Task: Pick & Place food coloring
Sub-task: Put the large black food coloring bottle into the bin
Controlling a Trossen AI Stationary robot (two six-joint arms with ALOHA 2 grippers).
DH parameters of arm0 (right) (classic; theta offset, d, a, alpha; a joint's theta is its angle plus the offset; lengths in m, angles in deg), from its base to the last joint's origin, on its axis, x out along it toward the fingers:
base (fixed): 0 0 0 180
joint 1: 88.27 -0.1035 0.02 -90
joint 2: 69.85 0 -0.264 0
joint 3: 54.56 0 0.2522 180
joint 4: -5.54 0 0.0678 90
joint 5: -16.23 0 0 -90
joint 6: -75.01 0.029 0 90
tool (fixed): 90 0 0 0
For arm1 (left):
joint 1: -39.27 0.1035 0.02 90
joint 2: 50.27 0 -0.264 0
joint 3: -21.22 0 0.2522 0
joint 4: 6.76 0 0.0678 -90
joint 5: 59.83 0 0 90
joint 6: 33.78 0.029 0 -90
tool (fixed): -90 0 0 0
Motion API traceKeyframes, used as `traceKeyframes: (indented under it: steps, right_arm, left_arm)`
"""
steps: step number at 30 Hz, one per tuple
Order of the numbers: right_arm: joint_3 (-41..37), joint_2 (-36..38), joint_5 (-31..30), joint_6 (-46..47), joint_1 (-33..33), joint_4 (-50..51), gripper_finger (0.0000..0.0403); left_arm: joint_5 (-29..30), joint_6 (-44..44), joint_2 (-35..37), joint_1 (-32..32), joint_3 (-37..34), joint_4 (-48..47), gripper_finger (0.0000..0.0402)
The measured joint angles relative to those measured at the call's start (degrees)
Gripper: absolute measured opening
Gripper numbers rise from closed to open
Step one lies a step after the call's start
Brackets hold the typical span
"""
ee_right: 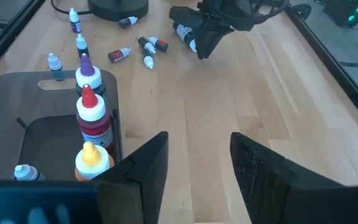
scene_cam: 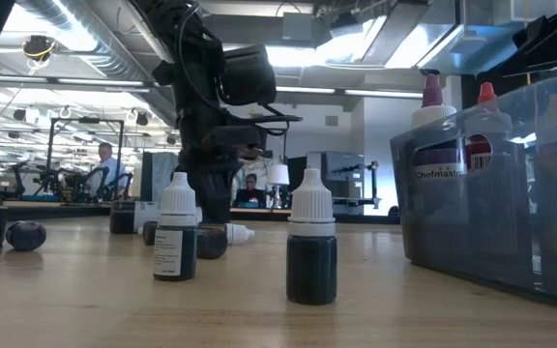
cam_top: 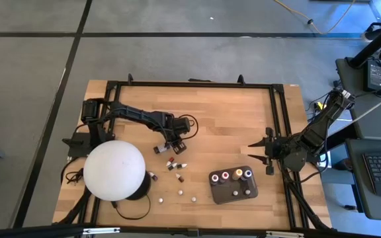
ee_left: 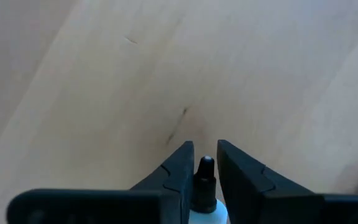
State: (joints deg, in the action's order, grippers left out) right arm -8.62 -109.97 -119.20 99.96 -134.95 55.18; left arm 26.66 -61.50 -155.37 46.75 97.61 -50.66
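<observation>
Here left gripper [ee_left: 204, 163] pinches dark-capped bottle [ee_left: 204, 186] — right gripper [ee_right: 197, 162] agape, empty.

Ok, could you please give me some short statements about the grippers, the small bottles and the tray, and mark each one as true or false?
1. The left gripper is closed on a small bottle with a dark tip. True.
2. The right gripper holds a red-topped bottle. False: its fingers stand apart with nothing between them.
3. The dark grey tray already holds several food coloring bottles. True.
4. All bottles are in the tray. False: several loose bottles lie or stand on the wooden table.
5. The white dome stands on the right arm's side. False: it is on the left arm's side.
</observation>
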Motion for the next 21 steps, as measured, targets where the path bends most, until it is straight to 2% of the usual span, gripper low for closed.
traceKeyframes:
  steps: [3,21]
  right_arm:
    - [0.0,0.0,0.0,0.0,0.0,0.0,0.0175]
    - [0.0,0.0,0.0,-0.1,0.0,0.0,0.0175]
  left_arm:
    - [-1.6,0.5,0.0,0.0,0.0,0.0,0.0071]
    - [-1.7,4.7,0.0,0.0,0.0,-5.3,0.0051]
